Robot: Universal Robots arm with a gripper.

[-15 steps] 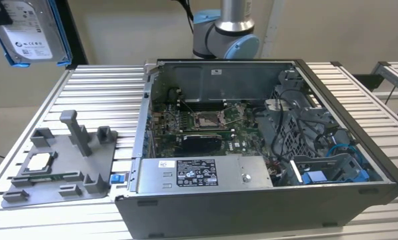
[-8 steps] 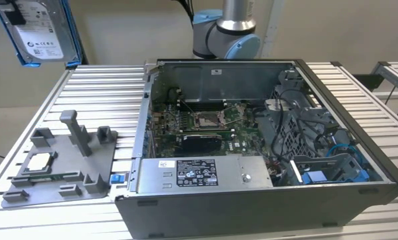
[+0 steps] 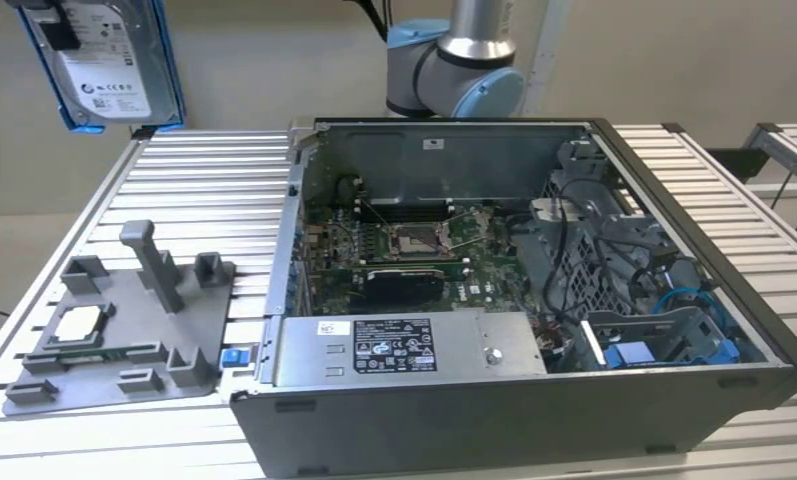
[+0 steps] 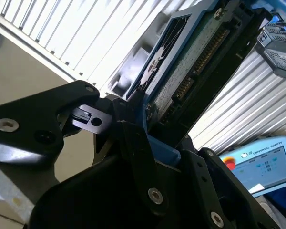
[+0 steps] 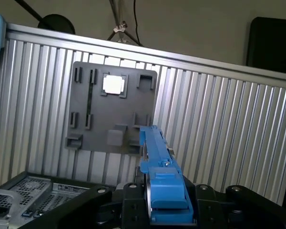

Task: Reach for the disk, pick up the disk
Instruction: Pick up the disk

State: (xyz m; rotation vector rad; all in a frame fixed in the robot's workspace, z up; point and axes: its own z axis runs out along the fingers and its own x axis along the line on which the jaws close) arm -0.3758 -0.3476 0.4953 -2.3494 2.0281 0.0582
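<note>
1. The slatted metal table (image 3: 198, 180) spreads under everything.
2. An open computer case (image 3: 505, 420) lies on it toward the exterior view's right, its board and cables exposed.
3. A grey fixture plate (image 3: 118, 330) lies flat on the table just beside the case, on the exterior view's left.
4. The disk (image 3: 105, 65) hangs in the air at the exterior view's upper left, above the table's far corner and well apart from the case. It stands roughly upright, white label toward that camera, with blue rails along both long sides.
5. My claw (image 5: 167, 191) is clamped on the disk. In both wrist views my black fingers (image 4: 136, 143) press its opposite faces (a blue rail runs out between them).
6. A small square silver chip (image 5: 113, 84) sits in a pocket of the plate, above and to the left of the disk in the first wrist view.
</note>
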